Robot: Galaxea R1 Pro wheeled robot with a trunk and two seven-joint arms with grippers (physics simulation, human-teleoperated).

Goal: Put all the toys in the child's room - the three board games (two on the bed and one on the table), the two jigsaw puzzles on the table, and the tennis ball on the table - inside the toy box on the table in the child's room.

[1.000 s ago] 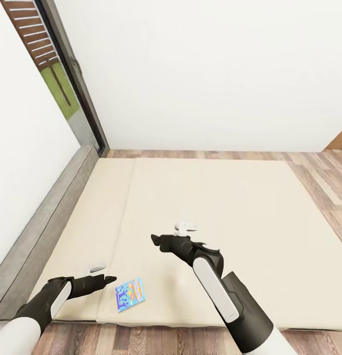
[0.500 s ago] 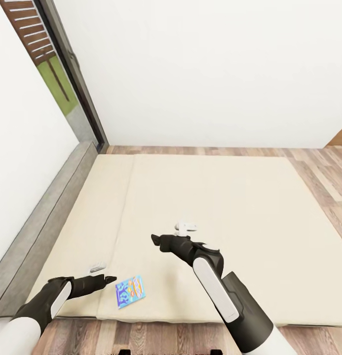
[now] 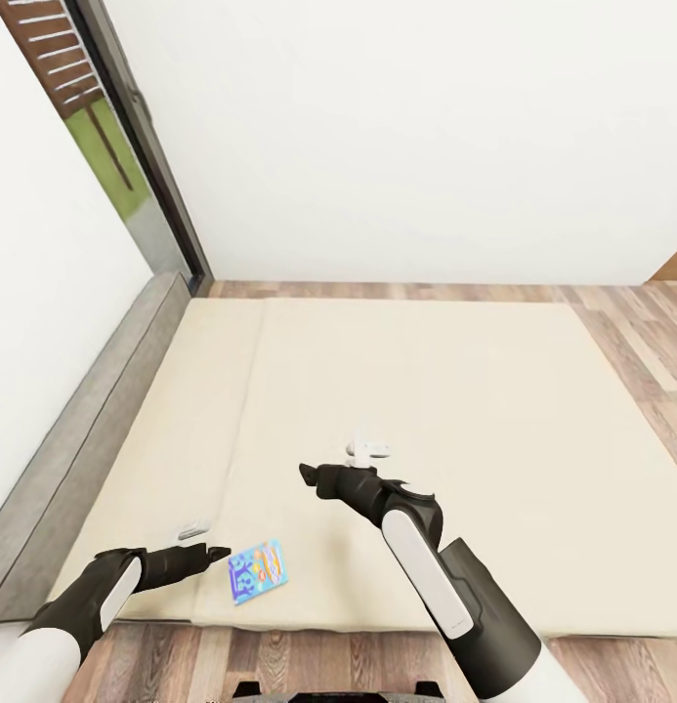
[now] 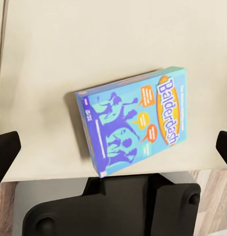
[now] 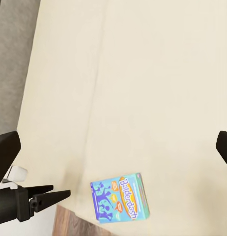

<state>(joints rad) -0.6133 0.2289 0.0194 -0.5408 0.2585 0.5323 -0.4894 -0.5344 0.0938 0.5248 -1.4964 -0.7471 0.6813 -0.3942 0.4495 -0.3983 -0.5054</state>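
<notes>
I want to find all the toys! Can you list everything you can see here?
board game: one, blue box printed "Balderdash", lying flat near the bed's front edge
bed: one, cream mattress, grey padded edge along the side
floor: wood planks, around the bed
wall: white, behind the bed
window: one, dark frame, at the bed's far corner
left gripper: dark, beside the board game
right gripper: dark, over the mattress

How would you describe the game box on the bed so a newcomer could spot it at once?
Start at the wide cream bed and follow its near edge toward the grey padded side. The board game lies flat there, just beyond the left hand: a blue Balderdash box, the sole colourful item on the plain mattress.
</notes>
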